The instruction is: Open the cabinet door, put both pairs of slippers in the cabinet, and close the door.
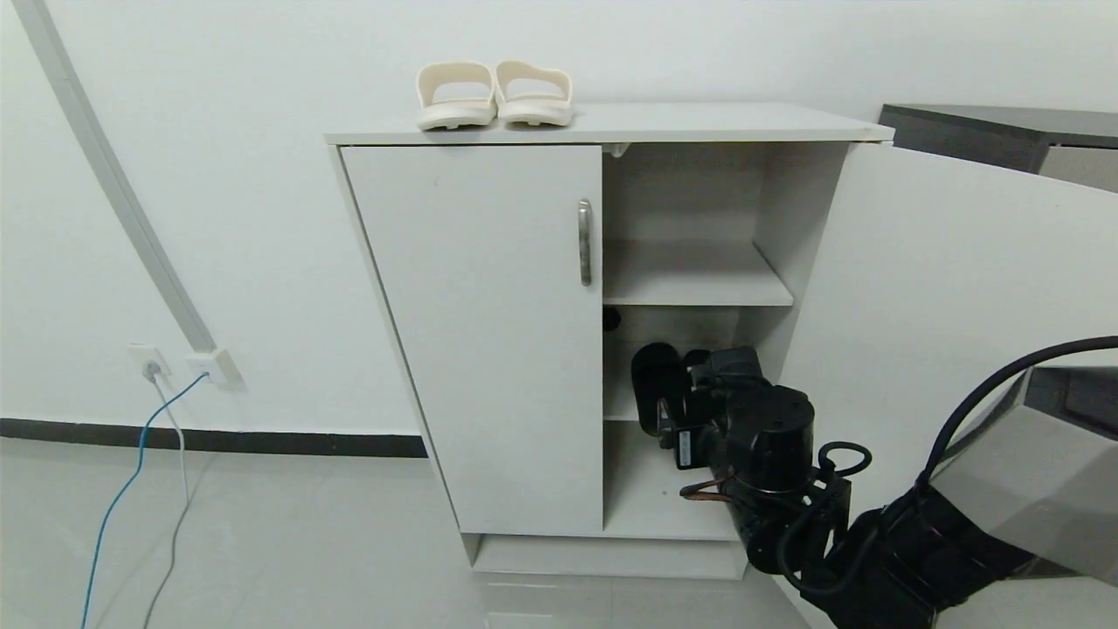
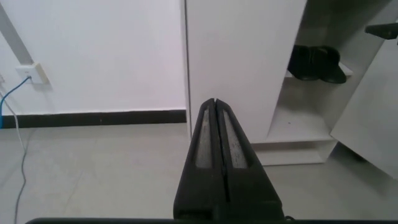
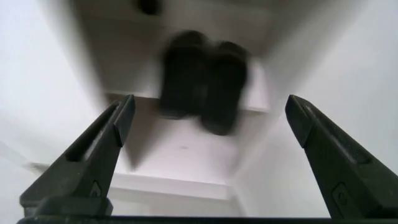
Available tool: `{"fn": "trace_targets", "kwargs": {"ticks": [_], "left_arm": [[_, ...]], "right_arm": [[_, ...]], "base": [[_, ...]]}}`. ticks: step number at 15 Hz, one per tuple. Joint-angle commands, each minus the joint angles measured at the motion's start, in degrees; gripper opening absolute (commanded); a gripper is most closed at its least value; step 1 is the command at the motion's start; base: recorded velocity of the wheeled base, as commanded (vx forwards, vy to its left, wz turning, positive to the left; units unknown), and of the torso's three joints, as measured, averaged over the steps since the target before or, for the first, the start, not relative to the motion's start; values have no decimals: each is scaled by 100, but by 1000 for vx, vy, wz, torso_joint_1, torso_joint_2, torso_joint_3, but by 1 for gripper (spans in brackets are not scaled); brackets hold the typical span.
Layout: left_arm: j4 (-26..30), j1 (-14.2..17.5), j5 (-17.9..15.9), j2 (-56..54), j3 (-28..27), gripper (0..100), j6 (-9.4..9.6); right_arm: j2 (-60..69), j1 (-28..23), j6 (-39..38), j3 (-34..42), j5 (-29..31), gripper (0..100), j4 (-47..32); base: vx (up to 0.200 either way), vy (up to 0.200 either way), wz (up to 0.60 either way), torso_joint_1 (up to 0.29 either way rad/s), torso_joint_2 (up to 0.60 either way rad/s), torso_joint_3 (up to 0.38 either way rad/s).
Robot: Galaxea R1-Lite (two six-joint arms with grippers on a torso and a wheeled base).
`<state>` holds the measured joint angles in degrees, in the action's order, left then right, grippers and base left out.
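Half done, by my reading: the cabinet's right door (image 1: 961,288) is open and the black slippers (image 1: 653,384) sit side by side on the middle shelf (image 1: 617,406). The cream slippers (image 1: 493,93), chunky open-toed slides, sit left of middle on the cabinet top (image 1: 699,122). The right hand (image 3: 209,102) is wide open and empty. The left hand (image 2: 214,104) is pressed closed.

Blue cable (image 1: 120,494) hangs from wall box (image 1: 214,367) under grey conduit (image 1: 117,175); dark counter (image 1: 1004,122) right.

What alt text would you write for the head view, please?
A white cabinet stands with its right door open; the open right gripper is before black slippers on its lower shelf. Cream slide slippers sit on top.
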<state>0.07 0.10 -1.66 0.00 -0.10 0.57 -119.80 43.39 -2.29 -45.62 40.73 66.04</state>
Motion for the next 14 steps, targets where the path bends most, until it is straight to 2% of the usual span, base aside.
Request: {"fn": "trace_targets", "kwargs": {"ticks": [1,6,14], "left_arm": [[1,-1,-1,9,1,0,-5],[1,8,-1,9,1,0,-5],[1,-1,8,9,1,0,-5]], "right_arm": [[35,-6,1,71,-4,100,6],[97,-23,326,290,-47,100,102],[97,38,379,387,-56,100,190]], "base": [[0,200,0,2,-2,7],[0,200,0,3,1,1],[0,0,0,0,0,0]]}}
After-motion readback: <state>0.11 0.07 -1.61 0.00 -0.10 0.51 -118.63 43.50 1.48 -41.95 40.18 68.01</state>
